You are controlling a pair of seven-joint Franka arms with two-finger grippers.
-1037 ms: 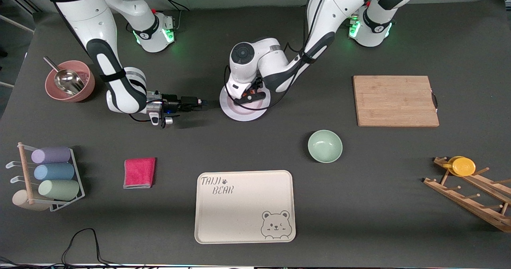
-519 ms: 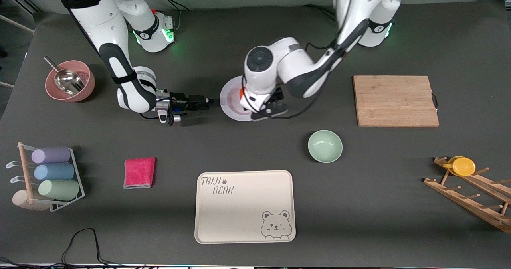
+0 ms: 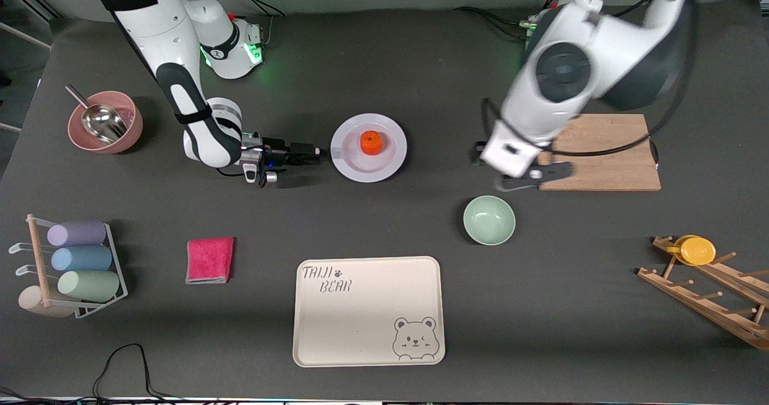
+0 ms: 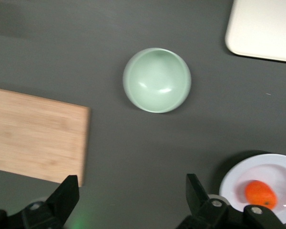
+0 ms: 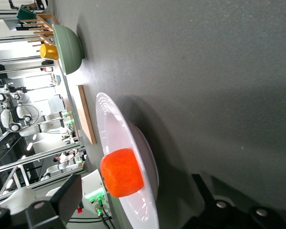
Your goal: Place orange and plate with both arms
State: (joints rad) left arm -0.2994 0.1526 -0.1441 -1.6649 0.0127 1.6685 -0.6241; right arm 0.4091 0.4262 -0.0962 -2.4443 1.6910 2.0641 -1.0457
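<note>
Left end effector point(image 3: 521, 173) has pulled off plate point(image 3: 369, 148), fingers apart, over bench by board. Orange point(image 3: 370, 142) sits loose; right end effector point(image 3: 312, 151), fingers apart, beside rim — a nudge may roll it.

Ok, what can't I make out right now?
- Right gripper beside the plate: whether its jaws touch the rim. Tiny in the front view, cut off by the right wrist view's edge.
- Left gripper, over the cutting board corner: blurred in the front view.
- Pink bowl contents: hidden by the scoop, front view.
</note>
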